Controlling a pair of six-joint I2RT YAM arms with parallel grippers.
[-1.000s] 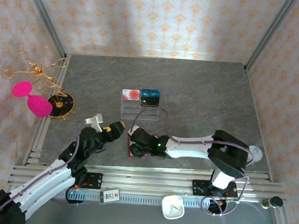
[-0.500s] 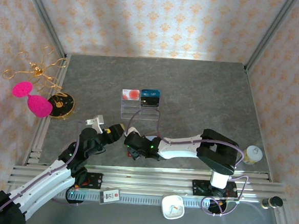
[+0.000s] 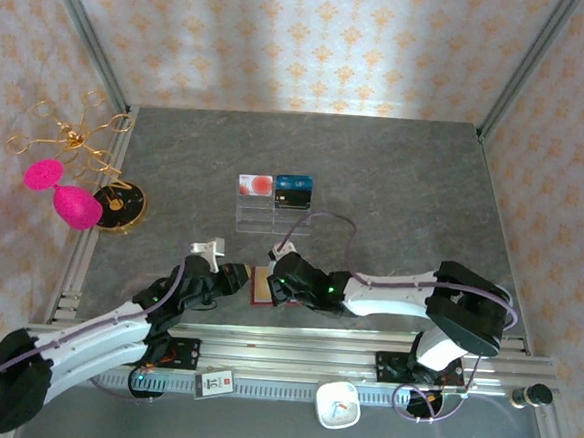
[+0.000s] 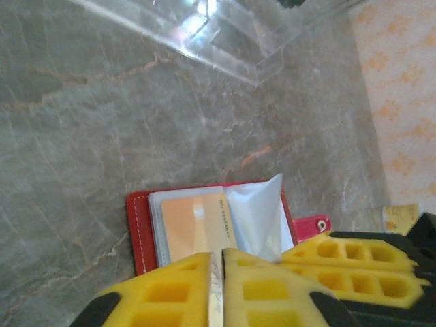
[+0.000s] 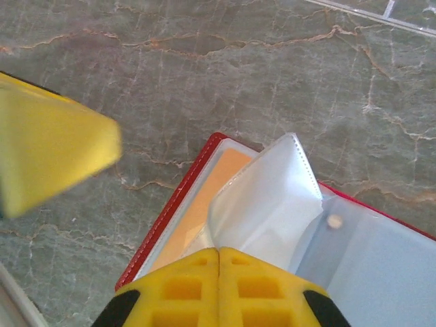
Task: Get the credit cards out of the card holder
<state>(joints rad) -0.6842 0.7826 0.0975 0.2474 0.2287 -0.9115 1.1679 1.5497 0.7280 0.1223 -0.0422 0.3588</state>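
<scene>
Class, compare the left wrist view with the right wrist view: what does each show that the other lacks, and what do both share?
The left wrist view adds the red snap tab and the patterned wallpaper. The right wrist view adds a small round stud. Both share the open red wallet, the gold card inside it, a lifted pale sleeve and the grey table.

No text, number or brand can be read. Small dark print shows on the orange-yellow plastic credit card [image 4: 194,228]; the red mark on the small white rectangular tag [image 3: 218,382] at six o'clock is illegible.
</scene>
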